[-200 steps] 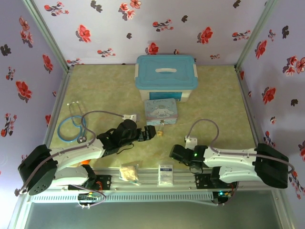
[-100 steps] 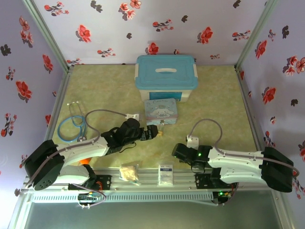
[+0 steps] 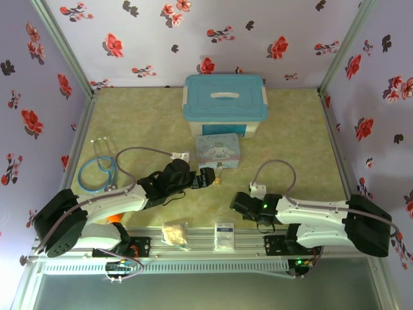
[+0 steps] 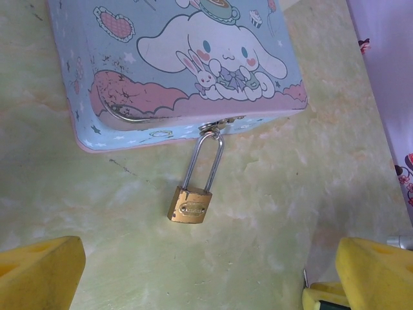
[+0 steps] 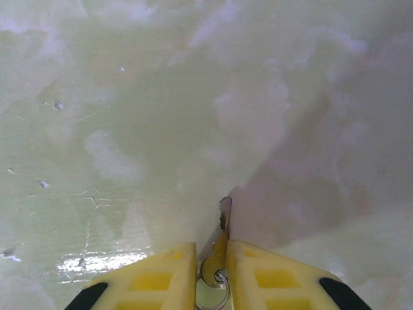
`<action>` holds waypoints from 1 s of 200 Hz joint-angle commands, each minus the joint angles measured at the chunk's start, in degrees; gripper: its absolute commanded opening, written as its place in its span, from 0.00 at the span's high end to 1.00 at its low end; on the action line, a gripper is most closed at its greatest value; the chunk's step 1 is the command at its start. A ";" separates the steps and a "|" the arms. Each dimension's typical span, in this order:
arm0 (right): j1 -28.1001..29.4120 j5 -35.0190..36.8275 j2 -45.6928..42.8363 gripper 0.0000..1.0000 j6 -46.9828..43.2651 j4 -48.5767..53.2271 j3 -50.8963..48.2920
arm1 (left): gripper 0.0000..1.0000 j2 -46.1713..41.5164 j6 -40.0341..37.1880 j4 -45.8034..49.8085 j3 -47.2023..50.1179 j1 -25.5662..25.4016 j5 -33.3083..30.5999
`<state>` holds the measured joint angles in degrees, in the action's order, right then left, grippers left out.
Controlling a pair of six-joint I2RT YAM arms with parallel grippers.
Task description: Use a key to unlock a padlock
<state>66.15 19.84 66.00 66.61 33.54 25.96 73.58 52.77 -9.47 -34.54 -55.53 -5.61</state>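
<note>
- The padlock (image 4: 190,208) lay flat on the table (image 4: 271,213), just below the near edge of the cartoon tin (image 4: 174,64). Its thin silver shackle (image 4: 203,161) was hooked through the tin's clasp and looked locked.
- Judged by its look, the padlock was light, hard and smooth. A nudge would likely make it slide or swing on the clasp. The flat sides of the brass body looked like the best place to hold it, leaving the bottom end free for the key.
- The left gripper (image 4: 193,278) hovered just short of the padlock with its yellow fingers (image 4: 39,274) spread wide, touching nothing.
- The key (image 5: 223,232) stood on edge between the fingers of the right gripper (image 5: 211,271), low over bare table and well apart from the padlock. The fingers were drawn close together and stood loosely around the key's head, with the blade pointing forward and a small ring (image 5: 216,287) hanging at the head.
- The key looked stiff, thin and slippery, so it would twist easily in a light pinch. A hold across the flat head seemed the only sound one.
- The tin was closed, so its contents were hidden.
- The storage box (image 3: 224,104) behind the tin had its teal lid on, so nothing inside could be seen.
</note>
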 commanded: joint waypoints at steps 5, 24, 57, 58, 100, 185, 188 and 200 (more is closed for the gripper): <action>1.12 -4.30 3.79 0.77 2.46 3.91 0.10 | 0.00 0.85 -1.05 -2.04 0.47 -0.46 -1.47; 1.98 -3.52 5.32 0.76 3.92 6.19 1.32 | 0.00 0.78 -0.98 -2.12 0.64 -0.46 -1.47; 2.26 -1.97 4.58 0.72 4.62 8.77 2.04 | 0.00 0.85 -0.57 -2.65 1.10 -0.46 -1.49; 2.25 -1.89 4.53 0.72 4.60 8.89 2.06 | 0.00 0.86 -0.57 -2.65 1.12 -0.41 -1.46; 2.24 -1.04 1.39 0.72 4.88 11.66 1.88 | 0.00 0.82 -0.08 -3.43 1.63 -0.46 -1.43; 2.08 0.87 -4.21 0.62 4.29 13.45 2.30 | 0.00 1.57 0.88 -4.92 2.00 -0.41 -1.16; 1.97 0.14 -4.39 0.61 4.29 12.93 2.14 | 0.00 1.58 0.85 -4.94 1.95 -0.50 -1.11; 1.49 -2.80 -5.15 0.55 5.25 11.19 1.62 | 0.00 1.42 0.84 -4.87 1.89 -0.46 -0.97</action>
<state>67.96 19.20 62.61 69.67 43.90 27.16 74.70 53.30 -12.91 -33.08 -55.53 -5.82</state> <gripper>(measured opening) 0.408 0.997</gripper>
